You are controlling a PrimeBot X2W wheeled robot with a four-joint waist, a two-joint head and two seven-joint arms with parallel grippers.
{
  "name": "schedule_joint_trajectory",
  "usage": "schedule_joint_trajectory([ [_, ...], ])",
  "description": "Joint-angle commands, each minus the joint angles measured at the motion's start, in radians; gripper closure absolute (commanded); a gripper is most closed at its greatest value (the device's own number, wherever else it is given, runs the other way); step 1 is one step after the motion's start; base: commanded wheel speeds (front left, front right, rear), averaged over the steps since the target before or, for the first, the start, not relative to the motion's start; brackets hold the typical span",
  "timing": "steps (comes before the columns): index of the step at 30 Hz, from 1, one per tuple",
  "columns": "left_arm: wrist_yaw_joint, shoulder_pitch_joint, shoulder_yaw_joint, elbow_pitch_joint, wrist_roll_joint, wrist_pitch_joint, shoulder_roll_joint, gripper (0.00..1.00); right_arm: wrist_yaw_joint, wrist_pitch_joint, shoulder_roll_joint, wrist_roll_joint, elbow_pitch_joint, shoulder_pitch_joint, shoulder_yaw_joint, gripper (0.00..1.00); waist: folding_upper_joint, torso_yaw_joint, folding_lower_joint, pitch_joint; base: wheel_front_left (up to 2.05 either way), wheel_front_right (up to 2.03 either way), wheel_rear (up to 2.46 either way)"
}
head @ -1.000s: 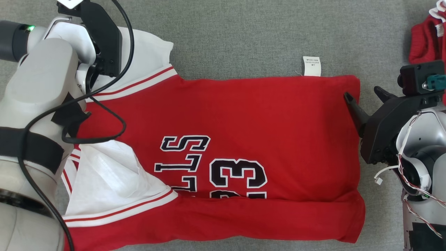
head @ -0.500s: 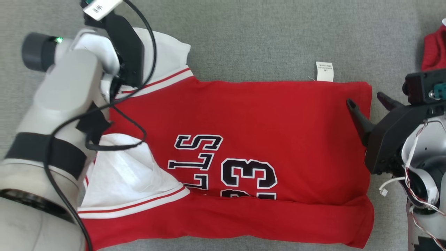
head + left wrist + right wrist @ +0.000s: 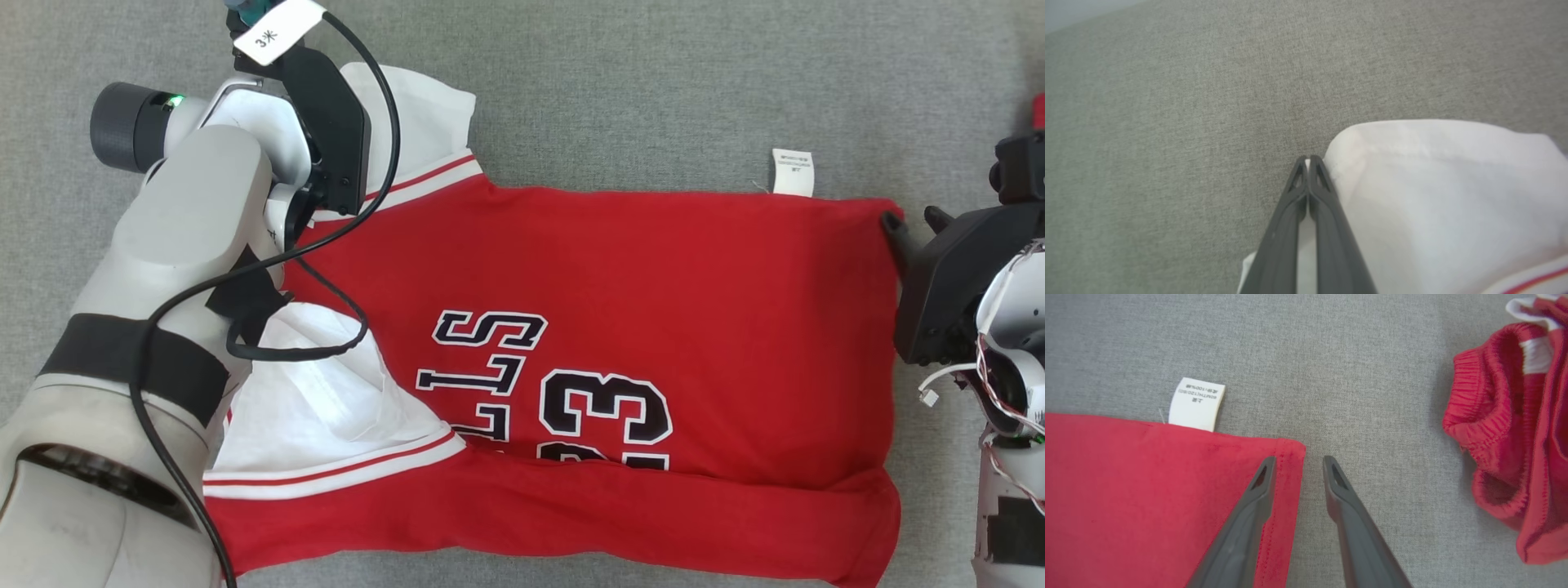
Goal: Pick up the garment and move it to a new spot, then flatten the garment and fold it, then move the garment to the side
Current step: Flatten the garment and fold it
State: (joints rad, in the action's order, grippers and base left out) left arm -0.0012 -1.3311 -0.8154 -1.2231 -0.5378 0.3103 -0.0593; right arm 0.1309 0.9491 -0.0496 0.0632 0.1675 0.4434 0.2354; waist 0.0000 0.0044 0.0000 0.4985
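Grey woven surface (image 3: 620,90) under everything. Spread across middle of head view: garment (image 3: 653,286), red jersey, print side up, lower edge folded up over bottom of the digits, care label (image 3: 793,171) sticking off its upper edge toward upper right.

Changed on left in the last second: left end effector (image 3: 1308,161) gone from part-open to fully pinched. Fingers pressed together in left wrist view, strip of white showing between them lower down, white shoulder panel (image 3: 1445,196) bunched just right of the tips. Reads as a grip on garment's shoulder edge, at upper left of head view, hidden under the wrist housing there.

Changed on right: right end effector (image 3: 1299,462) narrowing from widest, not closed yet. Straddles upper-right hem corner in right wrist view, with one finger over red cloth, the other over bare grey and the hem edge in the gap. Sits closer to that corner than a second ago.

Whole head frame shifted too, so camera move, not garment slide. Second red garment (image 3: 1506,428) lying well apart at right of right wrist view, untouched.

Meaning for task: one corner secured, second about to be; probably set-up for lifting the upper edge into the next fold. Risk: right pinch slipping off hem or catching only one layer.
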Motion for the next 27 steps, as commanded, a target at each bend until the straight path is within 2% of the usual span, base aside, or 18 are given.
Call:
schedule_joint_trajectory([
  [1,-0.006,0.007,-0.005,-0.001,-0.011,-0.002,0.002,1.0,0.0,0.002,-0.003,-0.016,-0.004,0.015,0.006,0.47,0.0,0.004,0.0,0.004,0.0,0.0,0.0],
  [5,-0.008,0.006,-0.012,0.0,-0.017,-0.004,0.005,1.0,0.0,0.022,-0.003,-0.027,-0.033,0.037,0.015,0.62,0.0,0.008,0.0,0.01,0.0,0.0,0.0],
  [9,-0.006,0.003,-0.019,-0.001,-0.027,-0.004,0.007,1.0,0.0,0.038,-0.003,-0.045,-0.046,0.059,0.024,0.55,0.0,0.011,0.0,0.016,0.0,0.0,0.0],
  [20,-0.004,-0.005,-0.035,-0.005,-0.039,-0.006,0.007,1.0,0.0,0.085,-0.002,-0.036,-0.104,0.059,0.028,0.56,0.0,0.022,0.0,0.024,0.0,0.0,0.0],
  [25,-0.004,-0.012,-0.044,-0.004,-0.049,-0.006,0.007,1.0,0.0,0.12,0.001,-0.05,-0.119,0.083,-0.009,0.56,0.0,0.025,0.0,0.029,0.0,0.0,0.0],
  [27,-0.004,-0.012,-0.048,-0.001,-0.053,-0.004,0.006,1.0,0.0,0.129,0.0,-0.056,-0.12,0.092,-0.01,0.53,0.0,0.027,0.0,0.03,0.0,0.0,0.0],
])
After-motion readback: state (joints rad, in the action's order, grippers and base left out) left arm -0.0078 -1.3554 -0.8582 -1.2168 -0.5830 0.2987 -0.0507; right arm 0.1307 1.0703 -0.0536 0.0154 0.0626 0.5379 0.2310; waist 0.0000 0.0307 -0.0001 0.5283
